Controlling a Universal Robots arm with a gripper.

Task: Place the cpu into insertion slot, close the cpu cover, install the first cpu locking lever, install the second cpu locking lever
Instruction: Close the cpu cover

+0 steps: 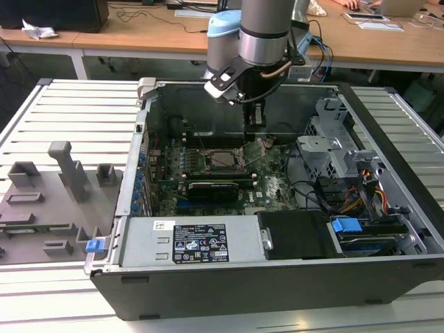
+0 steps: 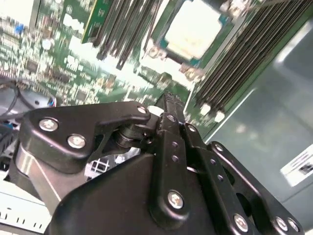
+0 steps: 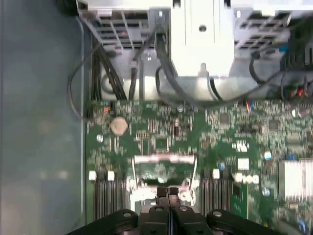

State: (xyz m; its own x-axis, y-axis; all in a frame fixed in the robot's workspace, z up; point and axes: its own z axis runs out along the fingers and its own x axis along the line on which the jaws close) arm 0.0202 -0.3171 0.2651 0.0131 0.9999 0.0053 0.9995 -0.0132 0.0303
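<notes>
The arm is reaching down into the open computer case (image 1: 388,208) on the slatted desk (image 1: 69,118), and the end effector (image 1: 255,123) is hanging just above the green motherboard (image 1: 274,184). In both wrist views its two fingers (image 3: 162,193) are lying pressed together with nothing between them.

The cpu (image 2: 195,29) is already sitting in the insertion slot (image 1: 207,161), its pale face showing between the banks of memory slots (image 2: 122,29). In the exterior view the slot is lying at about eight o'clock from the end effector, near but apart from it.

The cpu cover (image 3: 164,158) is looking swung back off the socket, its silver frame standing at about six o'clock, just under the fingertips in the exterior view. I cannot tell how steeply it is leaning, nor whether the fingers are touching it.

I am judging that the placing is done and the cover step is in hand. Closing it is calling for a gentle push on the frame's free edge, tipping it toward eight o'clock over the chip without catching the chip. The levers are too fine for me to make out.
</notes>
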